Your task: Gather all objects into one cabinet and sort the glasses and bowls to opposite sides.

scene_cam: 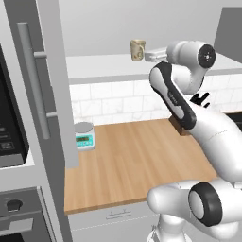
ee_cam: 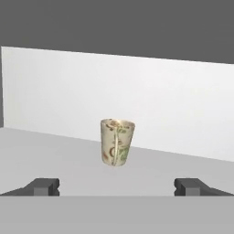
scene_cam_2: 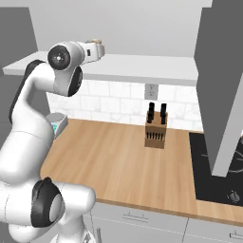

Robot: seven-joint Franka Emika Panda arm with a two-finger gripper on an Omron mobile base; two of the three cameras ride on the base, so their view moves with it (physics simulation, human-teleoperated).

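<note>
Approach phase: end effector is released, jaws spread wide, aimed level at the glass, which stands apart from it on the white cabinet shelf. Next move calls for a straight advance until the fingers bracket the glass, then closure. Glass stands upright, long axis vertical, mouth upward; its pattern is probably floral.

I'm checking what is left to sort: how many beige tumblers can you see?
1. The tumbler stands upright on the white cabinet shelf, ahead of the open end effector. Others may be hidden behind the cabinet doors or out of frame.
</note>
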